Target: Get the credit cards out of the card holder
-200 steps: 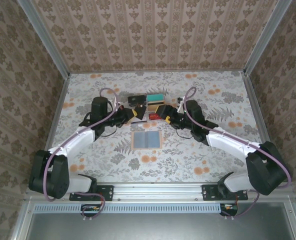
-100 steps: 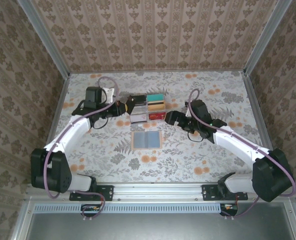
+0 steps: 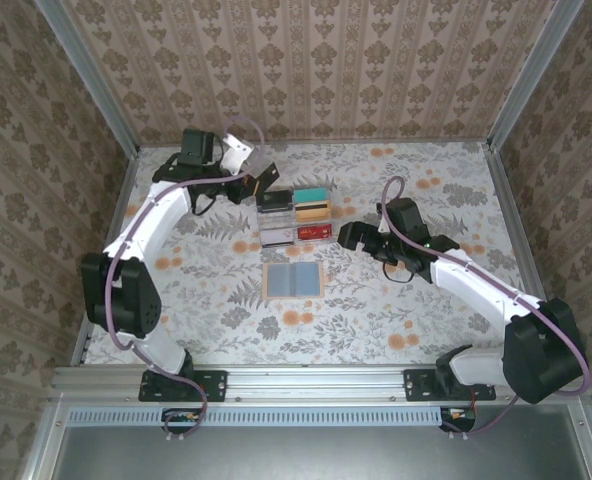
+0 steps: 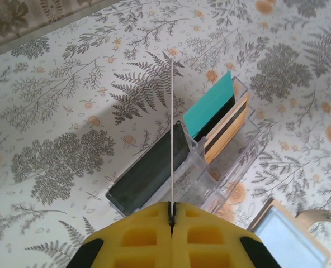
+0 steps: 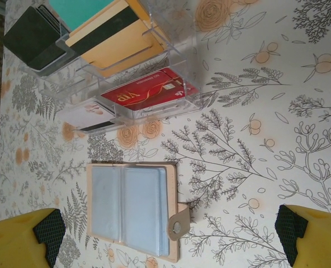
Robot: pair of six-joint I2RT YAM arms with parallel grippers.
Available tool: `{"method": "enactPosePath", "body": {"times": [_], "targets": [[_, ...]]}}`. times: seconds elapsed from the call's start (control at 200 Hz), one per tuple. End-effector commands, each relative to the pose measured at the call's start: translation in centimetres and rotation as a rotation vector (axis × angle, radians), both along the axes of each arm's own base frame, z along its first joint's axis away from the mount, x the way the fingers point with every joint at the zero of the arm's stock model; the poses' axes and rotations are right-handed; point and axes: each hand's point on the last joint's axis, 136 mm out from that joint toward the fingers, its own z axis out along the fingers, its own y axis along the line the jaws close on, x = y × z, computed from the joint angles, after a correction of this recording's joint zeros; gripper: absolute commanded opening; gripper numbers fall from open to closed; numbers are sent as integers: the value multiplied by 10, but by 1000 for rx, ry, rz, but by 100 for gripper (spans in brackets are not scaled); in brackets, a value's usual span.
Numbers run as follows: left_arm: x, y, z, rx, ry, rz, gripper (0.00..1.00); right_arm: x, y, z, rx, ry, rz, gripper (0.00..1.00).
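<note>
- The left pincer is clenched on a thin plastic card, which is seen edge-on as a pale line between the yellow fingers. Its colour cannot be told.
- In the top view the left pincer is held above the far-left part of the floral-print worktop. The held card is just beyond the far-left corner of the tray.
- Under that pincer a clear plastic compartment tray is seen. A black rectangular card, a teal card and an orange card with a black stripe are leaned in separate compartments.
- The right pincer is released, with the jaws spread wide and the black pads at the lower corners of the wrist view. Nothing is gripped.
- In the top view the right pincer is placed just right of the tray, level with its near row.
- Between the right fingers a tan bifold card holder is laid open flat on the worktop, with grey-blue pockets up and the snap tab at one edge.
- The holder is located on the near side of the tray, close but apart.
- In the tray's near row a red card is laid, with a white card with a dark stripe beside it.
</note>
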Motion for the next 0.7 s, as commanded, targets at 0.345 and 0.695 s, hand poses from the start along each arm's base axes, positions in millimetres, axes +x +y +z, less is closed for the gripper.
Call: {"method": "enactPosePath", "body": {"times": [0.345,0.695], "targets": [[1,-12,-23,199,-155,-439,0,-4,13,10,67,26,73,100],[11,-17,-29,234,-218,-598,0,-3,16,22,84,23,80,100]]}}
